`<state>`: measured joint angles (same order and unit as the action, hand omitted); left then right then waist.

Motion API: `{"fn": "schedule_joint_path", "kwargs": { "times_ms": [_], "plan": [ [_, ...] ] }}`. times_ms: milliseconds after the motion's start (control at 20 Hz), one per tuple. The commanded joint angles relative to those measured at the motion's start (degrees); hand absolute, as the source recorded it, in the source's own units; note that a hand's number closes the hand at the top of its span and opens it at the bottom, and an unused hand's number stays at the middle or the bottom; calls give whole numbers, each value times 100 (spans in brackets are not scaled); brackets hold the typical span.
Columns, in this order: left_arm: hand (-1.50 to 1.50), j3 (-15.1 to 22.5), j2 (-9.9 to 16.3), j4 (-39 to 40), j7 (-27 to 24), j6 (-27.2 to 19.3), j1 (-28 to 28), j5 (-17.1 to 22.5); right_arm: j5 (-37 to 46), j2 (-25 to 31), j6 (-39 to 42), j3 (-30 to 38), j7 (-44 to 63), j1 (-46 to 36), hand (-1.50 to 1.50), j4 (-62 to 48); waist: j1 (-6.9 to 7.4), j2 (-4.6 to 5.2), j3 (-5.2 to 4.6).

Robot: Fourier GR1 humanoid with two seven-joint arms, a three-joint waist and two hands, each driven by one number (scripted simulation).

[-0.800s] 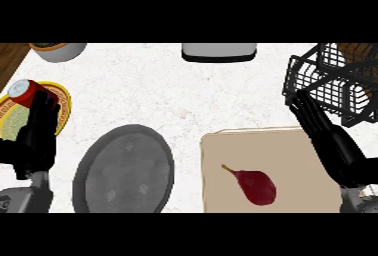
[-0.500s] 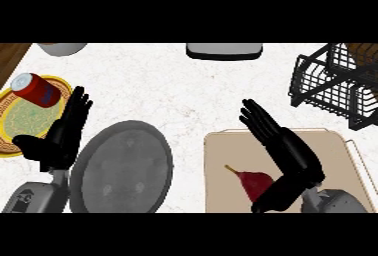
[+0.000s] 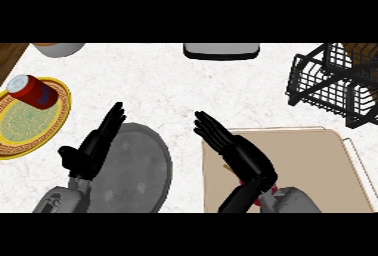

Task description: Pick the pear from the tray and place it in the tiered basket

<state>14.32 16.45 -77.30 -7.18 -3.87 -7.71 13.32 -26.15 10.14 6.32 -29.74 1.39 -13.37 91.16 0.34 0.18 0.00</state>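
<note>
The tray (image 3: 310,160), a beige board on the white counter (image 3: 170,85), is serving as the reference here. The right hand (image 3: 236,152) is lying over the tray's left part, fingers straight and held together, tips pointing up and to the left past the tray's left edge; it is clasping nothing. The pear (image 3: 264,196) is sitting on the tray near its lower left, almost wholly hidden under that hand and wrist (only a small dark red sliver is showing beside the grey forearm). Whether the hand is touching the pear cannot be told.

Left of the tray, just beside it, a round grey plate (image 3: 136,175) is lying flat. The left hand (image 3: 92,147) is standing over the plate's left rim, fingers straight and upward, thumb out to the left, holding nothing.

Up and to the right of the tray, the black wire basket (image 3: 332,82) is standing apart from the tray's top edge. Far left of the tray, a yellow patterned plate (image 3: 22,125) is carrying a red can (image 3: 31,91) lying tilted on its upper part. Well above the tray, a grey object (image 3: 221,50) and a pale bowl (image 3: 57,48) are showing at the counter's far edge.
</note>
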Motion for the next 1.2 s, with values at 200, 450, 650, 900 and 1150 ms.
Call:
{"fn": "schedule_joint_path", "kwargs": {
  "times_ms": [200, 450, 650, 900, 1150],
  "plan": [
    [0, -57, 56, 136, -7, 211, -82, 11, 708, 1762, 730, 644, 912, -1277, -150, 728, -49, -40, -16],
    [0, -5, -84, 163, 56, 46, -98, -64, 1231, 3386, 2200, 403, 1429, -1769, -150, 1154, -94, -61, -24],
    [0, -74, 76, 117, -65, 178, -15, -81, 1262, 4163, 3187, 348, 1553, -1973, -150, 1594, -86, -54, -13],
    [0, -11, -17, -209, 132, 227, 208, -153, 1088, 3856, 3447, 423, 2403, -1957, -150, 2107, -21, -36, -4],
    [0, -121, -249, 25, 136, 216, -20, -339, 1174, 3733, 3768, 789, 2849, -1430, -150, 2491, -63, -29, -2]
  ]
}}
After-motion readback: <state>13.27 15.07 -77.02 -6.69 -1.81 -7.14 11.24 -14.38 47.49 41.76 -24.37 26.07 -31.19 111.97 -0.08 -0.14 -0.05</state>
